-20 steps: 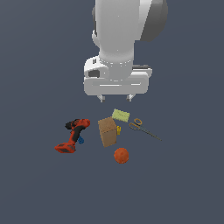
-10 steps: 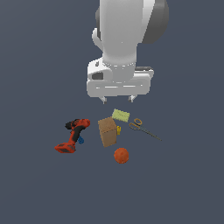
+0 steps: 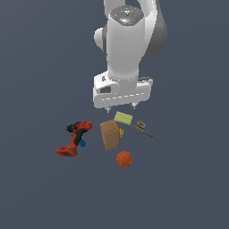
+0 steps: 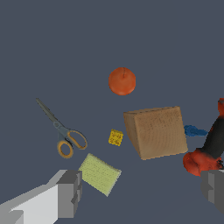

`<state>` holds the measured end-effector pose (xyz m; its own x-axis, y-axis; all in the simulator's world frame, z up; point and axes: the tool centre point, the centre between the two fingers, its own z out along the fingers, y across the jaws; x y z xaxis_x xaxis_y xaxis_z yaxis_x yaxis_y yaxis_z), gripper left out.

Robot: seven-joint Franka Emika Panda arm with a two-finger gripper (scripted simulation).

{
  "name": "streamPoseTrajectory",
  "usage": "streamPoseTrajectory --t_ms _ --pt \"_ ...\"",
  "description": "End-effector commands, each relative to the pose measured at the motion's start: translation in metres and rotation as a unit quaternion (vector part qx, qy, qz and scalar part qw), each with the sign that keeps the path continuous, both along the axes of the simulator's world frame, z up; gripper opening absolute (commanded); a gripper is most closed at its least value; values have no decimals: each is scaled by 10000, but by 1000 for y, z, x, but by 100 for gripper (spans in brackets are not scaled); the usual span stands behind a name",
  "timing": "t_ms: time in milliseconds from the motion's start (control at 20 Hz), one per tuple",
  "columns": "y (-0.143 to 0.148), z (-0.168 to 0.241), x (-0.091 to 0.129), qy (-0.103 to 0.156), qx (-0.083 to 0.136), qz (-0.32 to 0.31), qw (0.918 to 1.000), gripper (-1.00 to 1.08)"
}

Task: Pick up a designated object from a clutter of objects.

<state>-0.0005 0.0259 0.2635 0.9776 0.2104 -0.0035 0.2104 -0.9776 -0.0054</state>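
Observation:
The designated object, a thin yellow-green pad [image 3: 123, 118] [image 4: 99, 173], lies flat on the floor just behind the tan box [image 3: 110, 134] [image 4: 155, 131]. My gripper [image 3: 120, 107] [image 4: 142, 192] hangs above and slightly behind the pad, open and holding nothing. In the wrist view one grey finger [image 4: 70, 193] is close beside the pad and the other finger [image 4: 214, 189] is near the drill. The clutter of objects also holds a red-and-black drill [image 3: 74, 137] [image 4: 209, 149], an orange ball [image 3: 124, 159] [image 4: 122, 81], scissors [image 3: 147, 131] [image 4: 61, 130], a tiny yellow block [image 3: 121, 132] [image 4: 115, 138] and a small blue piece [image 3: 82, 143] [image 4: 194, 130].
The whole clutter sits on a plain dark grey floor [image 3: 188, 188]. The scissors lie at the exterior view's right of the pad, the drill at the far left, the ball nearest the camera.
The gripper has come down toward the pad. None of the objects has shifted.

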Motion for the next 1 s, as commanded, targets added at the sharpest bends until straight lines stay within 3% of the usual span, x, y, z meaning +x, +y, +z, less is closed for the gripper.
streamPoseTrajectory --t_ms 0,250,500,950 --pt "2 -15 -4 -1 -16 301 9995 100" --pt "6 -49 -17 -4 -47 1019 9948 100" --pt "10 -83 -33 -4 -68 1750 9845 100" --pt "19 -136 -69 -4 -76 3052 9523 100"
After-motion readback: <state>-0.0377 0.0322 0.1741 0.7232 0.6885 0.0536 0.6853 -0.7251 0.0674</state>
